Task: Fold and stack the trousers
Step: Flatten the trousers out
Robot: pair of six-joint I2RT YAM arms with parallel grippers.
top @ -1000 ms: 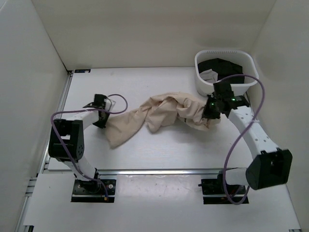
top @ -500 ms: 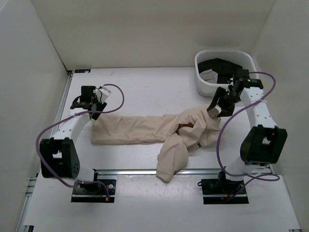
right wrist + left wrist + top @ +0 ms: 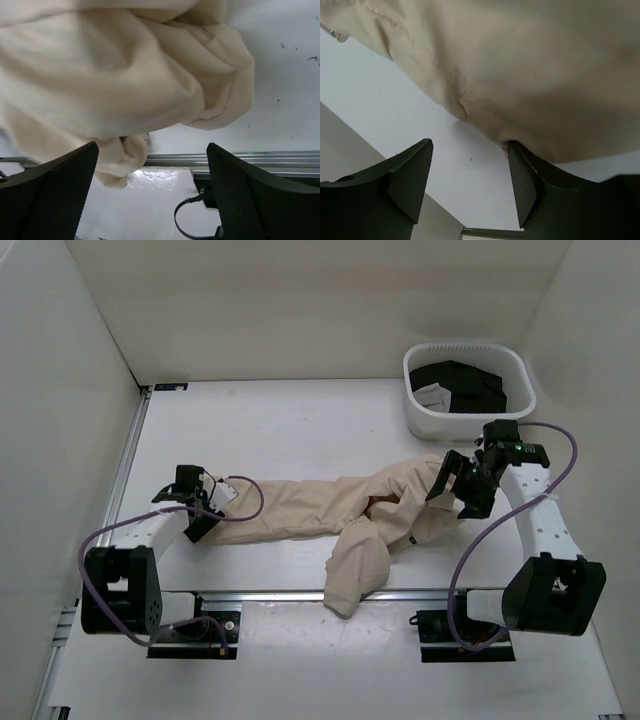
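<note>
Beige trousers (image 3: 330, 515) lie stretched across the table, one leg running left, the other bunched and hanging over the near edge (image 3: 352, 580). My left gripper (image 3: 197, 512) sits at the left leg's end, open, its right finger (image 3: 527, 182) touching the cloth edge (image 3: 530, 75), nothing between the jaws. My right gripper (image 3: 458, 483) hovers over the waist end at the right, open wide, with the crumpled fabric (image 3: 125, 80) beyond its fingers (image 3: 250, 195) and nothing held.
A white basket (image 3: 415, 415) with dark folded clothes (image 3: 460, 385) stands at the back right, just behind the right arm. White walls close in left, right and back. A metal rail (image 3: 300, 595) runs along the table's near edge.
Both grippers let go of the trousers and opened. The trousers went from a twisted strip between the grippers to lying with one leg straight to the left and the other over the near edge. The left gripper dropped toward the near left; the right gripper lowered slightly.
</note>
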